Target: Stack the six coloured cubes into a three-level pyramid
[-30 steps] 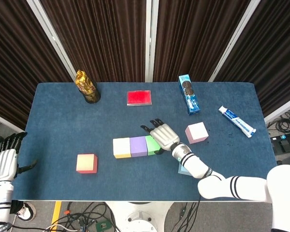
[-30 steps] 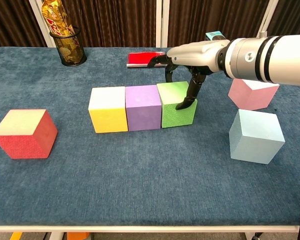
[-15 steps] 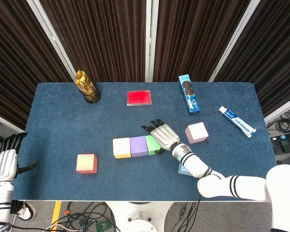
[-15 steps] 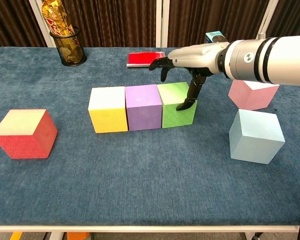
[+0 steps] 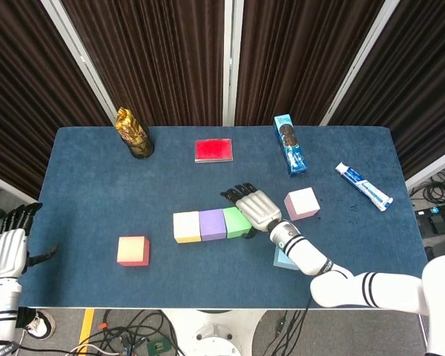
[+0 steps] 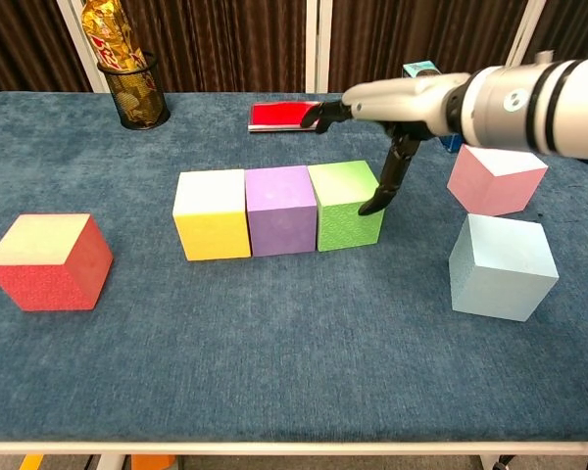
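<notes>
The right hand [image 6: 397,122] holds nothing, fingers spread beside the green cube [image 6: 345,205] at the end of the bottom row, and one bump could knock that row crooked.

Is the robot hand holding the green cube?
No. The right robot hand is open above the green cube, fingers spread, not gripping it.

Yellow cube [image 5: 186,226], purple cube [image 5: 211,224], green cube [image 5: 236,222] touch, rowed.
</notes>
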Available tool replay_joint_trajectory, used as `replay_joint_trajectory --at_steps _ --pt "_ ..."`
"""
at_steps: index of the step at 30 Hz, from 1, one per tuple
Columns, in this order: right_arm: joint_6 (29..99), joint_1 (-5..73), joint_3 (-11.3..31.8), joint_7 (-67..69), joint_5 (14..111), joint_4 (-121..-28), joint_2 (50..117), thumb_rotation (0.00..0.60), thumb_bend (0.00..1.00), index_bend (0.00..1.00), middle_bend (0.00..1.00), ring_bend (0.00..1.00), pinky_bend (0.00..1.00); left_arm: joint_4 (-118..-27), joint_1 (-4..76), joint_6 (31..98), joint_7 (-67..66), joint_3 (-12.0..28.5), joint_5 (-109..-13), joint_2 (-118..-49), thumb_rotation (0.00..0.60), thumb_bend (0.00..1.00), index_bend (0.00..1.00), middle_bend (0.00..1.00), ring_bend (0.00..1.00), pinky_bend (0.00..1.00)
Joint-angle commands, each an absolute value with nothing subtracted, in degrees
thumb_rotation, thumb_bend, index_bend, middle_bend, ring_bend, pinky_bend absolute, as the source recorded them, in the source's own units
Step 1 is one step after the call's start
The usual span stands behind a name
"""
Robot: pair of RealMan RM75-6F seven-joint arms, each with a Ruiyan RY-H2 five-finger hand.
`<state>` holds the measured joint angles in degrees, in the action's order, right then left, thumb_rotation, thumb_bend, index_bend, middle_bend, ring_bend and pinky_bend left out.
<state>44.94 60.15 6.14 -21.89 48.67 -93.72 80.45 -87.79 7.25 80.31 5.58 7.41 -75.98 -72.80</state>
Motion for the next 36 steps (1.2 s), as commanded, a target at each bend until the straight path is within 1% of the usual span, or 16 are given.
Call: replay_joint_trajectory --at_steps 1,7,13,19,36 --pt "46.4 58.4 6.7 -20.0 50.7 -95.2 78.1 0.6 0.03 0.0 0.06 0.0 0.0 -87.9 7.4 80.2 5.3 7.5 -76.0 -72.8 0.6 0.22 0.11 0.09 0.0 0.04" --pt "47.0 57.1 5.4 -21.1 49.8 -92.4 77.2 0.6 0.05 0.0 0.06 0.0 0.0 -88.3 7.6 80.1 4.5 7.6 -75.7 -72.9 0.6 0.22 0.11 0.08 0.0 0.04" --pt "45.5 57.0 4.2 -22.6 47.5 -86.8 80.6 0.6 0.08 0.0 0.05 0.0 0.0 -88.5 7.6 80.1 4.0 7.7 -75.4 -72.6 0.6 0.22 0.11 0.09 0.0 0.04" --pt "44.0 56.9 4.6 -21.4 47.7 -82.5 84.2 0.6 0.09 0.0 0.05 0.0 0.0 -88.4 7.5 80.0 3.8 7.6 -75.0 -72.6 0.6 0.22 0.11 0.09 0.0 0.04" --pt "43.7 55.9 6.6 -18.1 52.3 -78.5 88.9 0.6 0.1 0.0 0.05 0.0 0.0 -88.0 7.2 80.1 4.3 7.4 -75.0 -72.7 0.6 0.22 0.11 0.09 0.0 0.04"
